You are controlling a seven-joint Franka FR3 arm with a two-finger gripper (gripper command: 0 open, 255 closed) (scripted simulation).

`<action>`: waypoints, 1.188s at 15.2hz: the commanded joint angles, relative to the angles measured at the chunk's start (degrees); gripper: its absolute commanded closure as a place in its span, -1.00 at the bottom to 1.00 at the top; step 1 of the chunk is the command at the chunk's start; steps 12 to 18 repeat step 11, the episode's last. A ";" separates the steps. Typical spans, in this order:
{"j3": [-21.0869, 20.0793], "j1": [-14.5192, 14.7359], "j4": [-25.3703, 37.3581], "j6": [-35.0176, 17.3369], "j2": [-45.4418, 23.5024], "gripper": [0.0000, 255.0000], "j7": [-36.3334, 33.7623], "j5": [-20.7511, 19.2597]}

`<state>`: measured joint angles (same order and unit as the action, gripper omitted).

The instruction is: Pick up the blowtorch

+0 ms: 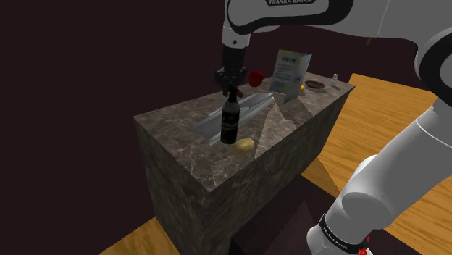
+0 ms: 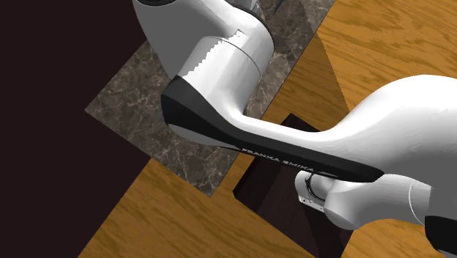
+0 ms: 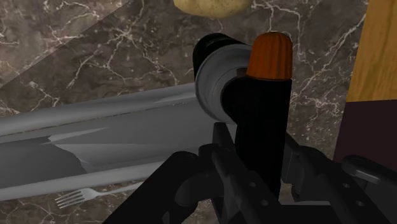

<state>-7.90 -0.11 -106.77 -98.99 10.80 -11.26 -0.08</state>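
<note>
The blowtorch (image 1: 229,124) is a black upright canister, and my gripper (image 1: 231,91) is shut on its top from above. It stands at the near rim of the grey sink (image 1: 250,109) on the marble counter (image 1: 181,141). In the wrist view the blowtorch (image 3: 219,83) shows a grey ring and an orange cap (image 3: 270,56), with its black head clasped in my gripper (image 3: 257,172). Whether its base touches the counter I cannot tell.
A yellowish potato (image 1: 243,146) lies right beside the torch's base. A fork (image 3: 79,197) lies by the sink. At the counter's far end stand a white-blue box (image 1: 291,72), a red object (image 1: 255,76), a dark dish (image 1: 314,85) and a small bottle (image 1: 335,80). Wooden floor surrounds the counter (image 2: 135,80).
</note>
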 commanded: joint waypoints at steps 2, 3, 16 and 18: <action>-0.03 0.00 2.98 2.43 -0.51 1.00 -0.04 -0.07; -0.03 -0.01 3.92 3.22 -0.66 1.00 -0.04 -0.09; -0.08 -0.03 10.07 8.15 -1.89 1.00 -0.07 -0.25; -0.08 -0.03 10.07 8.15 -1.89 1.00 -0.07 -0.25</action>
